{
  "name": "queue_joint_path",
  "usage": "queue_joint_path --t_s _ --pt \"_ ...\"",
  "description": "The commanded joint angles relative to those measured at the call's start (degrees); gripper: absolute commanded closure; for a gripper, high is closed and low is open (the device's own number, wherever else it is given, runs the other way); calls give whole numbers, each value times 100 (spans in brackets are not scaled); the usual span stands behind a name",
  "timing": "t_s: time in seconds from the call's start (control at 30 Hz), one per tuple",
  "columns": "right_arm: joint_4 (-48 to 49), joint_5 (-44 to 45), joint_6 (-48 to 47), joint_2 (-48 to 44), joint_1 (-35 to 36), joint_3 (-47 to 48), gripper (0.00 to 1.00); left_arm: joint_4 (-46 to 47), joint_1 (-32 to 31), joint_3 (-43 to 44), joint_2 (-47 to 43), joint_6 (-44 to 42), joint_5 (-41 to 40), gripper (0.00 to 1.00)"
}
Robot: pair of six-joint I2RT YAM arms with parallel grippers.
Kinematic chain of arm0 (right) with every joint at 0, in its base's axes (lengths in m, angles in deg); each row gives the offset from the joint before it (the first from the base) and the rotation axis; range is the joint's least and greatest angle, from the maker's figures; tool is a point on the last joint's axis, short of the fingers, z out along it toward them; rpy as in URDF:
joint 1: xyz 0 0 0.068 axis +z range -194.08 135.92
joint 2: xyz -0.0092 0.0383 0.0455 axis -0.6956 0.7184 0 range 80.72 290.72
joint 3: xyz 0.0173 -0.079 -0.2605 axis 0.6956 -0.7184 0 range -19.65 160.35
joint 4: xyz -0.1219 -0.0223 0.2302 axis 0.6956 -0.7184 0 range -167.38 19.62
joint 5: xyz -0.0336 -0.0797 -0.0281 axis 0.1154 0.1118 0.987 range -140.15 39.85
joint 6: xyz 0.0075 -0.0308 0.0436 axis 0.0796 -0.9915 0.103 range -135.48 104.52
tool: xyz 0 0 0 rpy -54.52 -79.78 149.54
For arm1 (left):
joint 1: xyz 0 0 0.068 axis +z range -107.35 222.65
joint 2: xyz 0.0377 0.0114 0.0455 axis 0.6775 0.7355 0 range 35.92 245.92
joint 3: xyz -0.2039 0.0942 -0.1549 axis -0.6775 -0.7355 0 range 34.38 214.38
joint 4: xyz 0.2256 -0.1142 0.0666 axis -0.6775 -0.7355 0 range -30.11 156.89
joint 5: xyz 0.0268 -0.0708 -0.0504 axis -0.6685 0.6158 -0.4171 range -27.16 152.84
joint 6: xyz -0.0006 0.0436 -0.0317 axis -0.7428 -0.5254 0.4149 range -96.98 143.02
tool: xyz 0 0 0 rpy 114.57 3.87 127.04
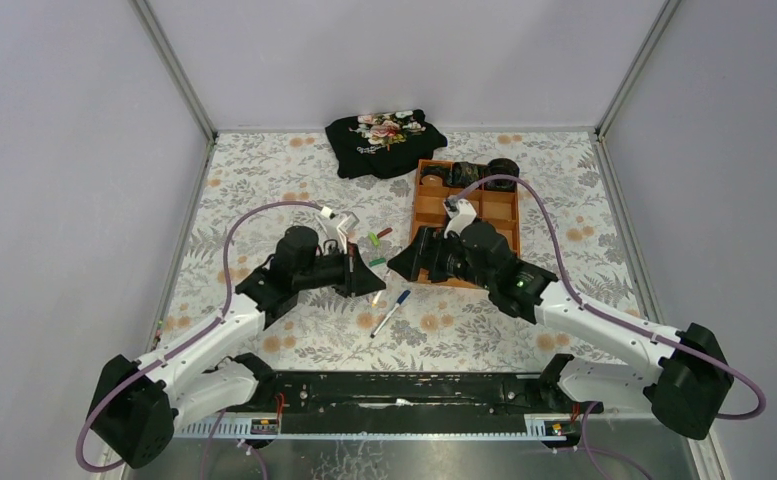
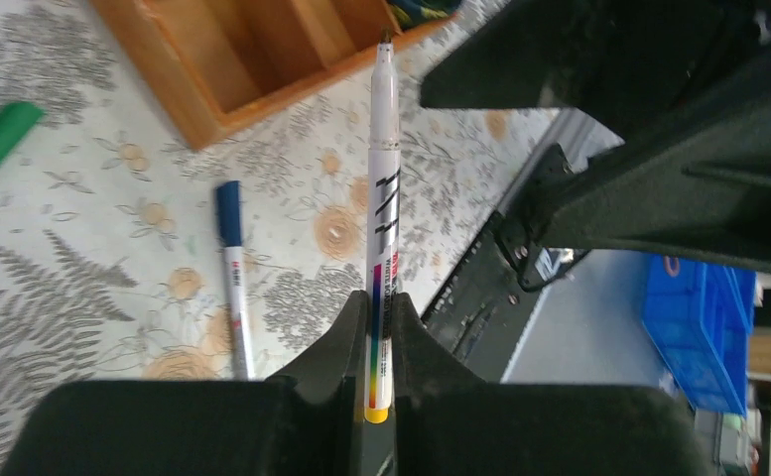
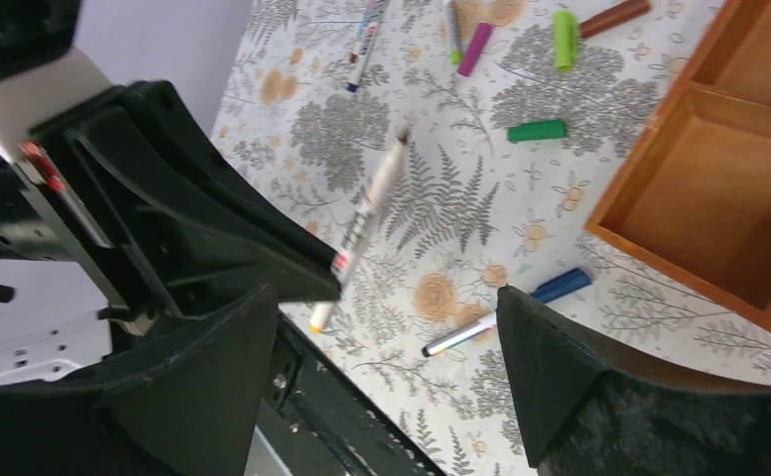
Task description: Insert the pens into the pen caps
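Observation:
My left gripper (image 2: 379, 297) is shut on a white pen (image 2: 382, 188) with a yellow end, its bare tip pointing away from me towards the right gripper. In the top view the left gripper (image 1: 372, 283) is held above the table, close to my right gripper (image 1: 398, 265). The right gripper (image 3: 386, 297) is wide open and empty, and the held pen (image 3: 366, 223) lies in front of it. A blue-capped pen (image 3: 505, 315) lies on the table below. Dark green (image 3: 537, 130), light green (image 3: 564, 25), dark red (image 3: 614, 17) and magenta (image 3: 476, 48) caps lie loose beyond it.
An orange wooden tray (image 1: 469, 215) with open cells stands right of the caps, under the right arm. A black flowered cloth (image 1: 384, 142) lies at the back. Another pen (image 3: 366, 40) lies beside the magenta cap. The black base rail (image 1: 404, 390) runs along the near edge.

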Motion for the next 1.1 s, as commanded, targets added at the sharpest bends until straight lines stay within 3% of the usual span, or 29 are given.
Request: queue_joint_path --t_s 0.0,0.17,0.27,0.33,0.43,0.53,0.57,0.63,0.73,0.8,0.83,0.87,0.93,1.0,1.07 --pt "609 -359 214 90 -39 283 15 418 -227 -65 -81 -45 548 100" --pt "555 -432 398 332 -44 246 31 640 -340 -48 -89 20 610 100" --pt "583 -449 564 406 -42 180 36 668 -373 -38 -99 33 599 100" --pt "721 -496 648 393 -44 84 46 674 -398 -38 -90 40 619 100" --pt "913 -581 739 374 -46 8 70 680 -432 -47 -75 57 645 100" --pt "946 -709 794 410 -42 21 98 743 -438 -67 -77 139 571 78" --pt "961 -764 811 417 -47 21 100 797 -436 -75 -72 159 553 73" --pt "1087 -887 878 417 -42 -3 100 828 -445 -94 -45 174 496 64" --pt "1309 -1011 1027 437 -41 -53 100 828 -462 -84 57 174 477 61" --pt "1393 -1071 1034 486 -42 -32 100 827 -481 -75 83 174 447 74" --pt "1405 -1098 1022 518 -42 -15 100 825 -480 -74 70 186 393 87" --pt "1407 -1106 994 549 -42 -1 100 815 -480 -73 47 196 306 95" --pt "1440 -1115 944 602 -43 -11 99 693 -481 -38 -51 196 -47 100" --pt "1395 -1035 728 648 -42 44 84 317 -470 41 -240 121 -693 100" --pt "1098 -748 327 712 -46 215 59 -181 -402 189 -429 49 -1528 100"
